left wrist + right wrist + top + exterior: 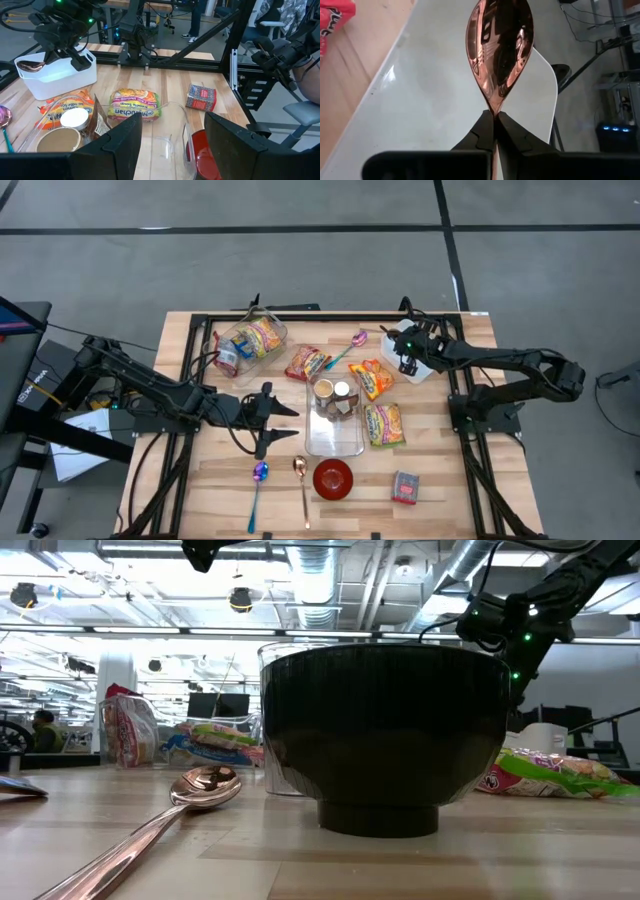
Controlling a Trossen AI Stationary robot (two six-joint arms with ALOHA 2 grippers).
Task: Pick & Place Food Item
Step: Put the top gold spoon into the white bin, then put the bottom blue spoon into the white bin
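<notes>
My right gripper (407,358) hangs over the white bin (415,365) at the table's far right and is shut on a copper spoon (499,47). The spoon's bowl (31,65) shows just above the bin's inside. Food packets lie around a clear container (335,420): a yellow-green ramen packet (384,424), an orange packet (372,378) and a red packet (306,363). My left gripper (285,420) stands open above the table just left of the clear container, with nothing between its fingers (115,145). My right gripper pinches the copper spoon's handle (495,114) between its two fingers, right behind the bowl. The fingers slant downward from the table's right side and lie along the handle. The bowl sticks out ahead of them over the bin; whether it touches the bin I cannot tell.
A red bowl (333,478), a copper spoon (301,485) and a blue spoon (258,492) lie near the front edge. A small red packet (405,487) sits at the front right, a clear bag of ramen (250,343) at the far left, and a pink spoon (352,345) behind the container.
</notes>
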